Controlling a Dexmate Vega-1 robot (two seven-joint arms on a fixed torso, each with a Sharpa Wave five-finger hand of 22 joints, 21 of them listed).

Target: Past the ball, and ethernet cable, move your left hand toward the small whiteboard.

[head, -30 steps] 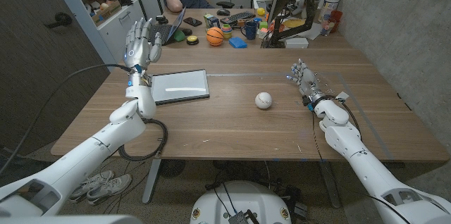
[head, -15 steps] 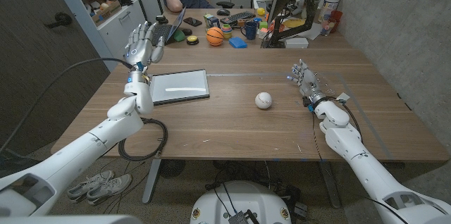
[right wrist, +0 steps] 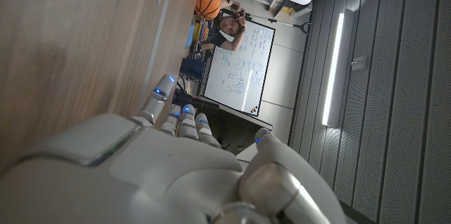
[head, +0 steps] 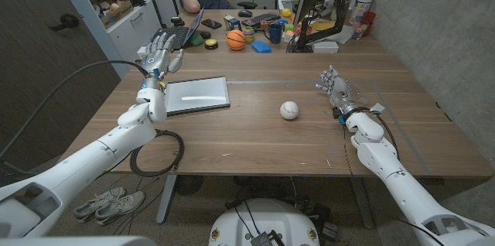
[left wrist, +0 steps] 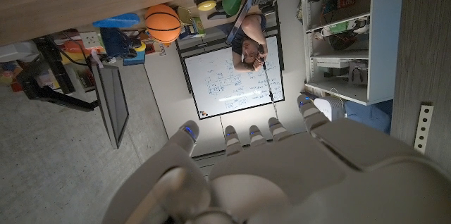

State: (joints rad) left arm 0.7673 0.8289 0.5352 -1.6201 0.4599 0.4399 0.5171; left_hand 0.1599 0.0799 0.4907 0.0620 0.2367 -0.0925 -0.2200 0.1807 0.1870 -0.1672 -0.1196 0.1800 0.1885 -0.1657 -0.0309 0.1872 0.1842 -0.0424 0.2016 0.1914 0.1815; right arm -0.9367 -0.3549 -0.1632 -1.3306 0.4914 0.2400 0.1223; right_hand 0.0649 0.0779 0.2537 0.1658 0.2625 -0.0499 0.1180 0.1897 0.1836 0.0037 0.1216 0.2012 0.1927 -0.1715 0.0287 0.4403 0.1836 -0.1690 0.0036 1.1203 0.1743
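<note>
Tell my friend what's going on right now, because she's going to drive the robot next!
Left hand: raised in the air, fingers apart, holding nothing, just beyond the far left corner of the small whiteboard.
Right hand: waiting near the table's right side, fingers apart, holding nothing.
Ball: on the table, mid-right, apart from both hands.
Ethernet cable: I cannot make one out on the table.
Done: the left hand is already up by the whiteboard.
Left: maybe ease it closer over the board.
</note>
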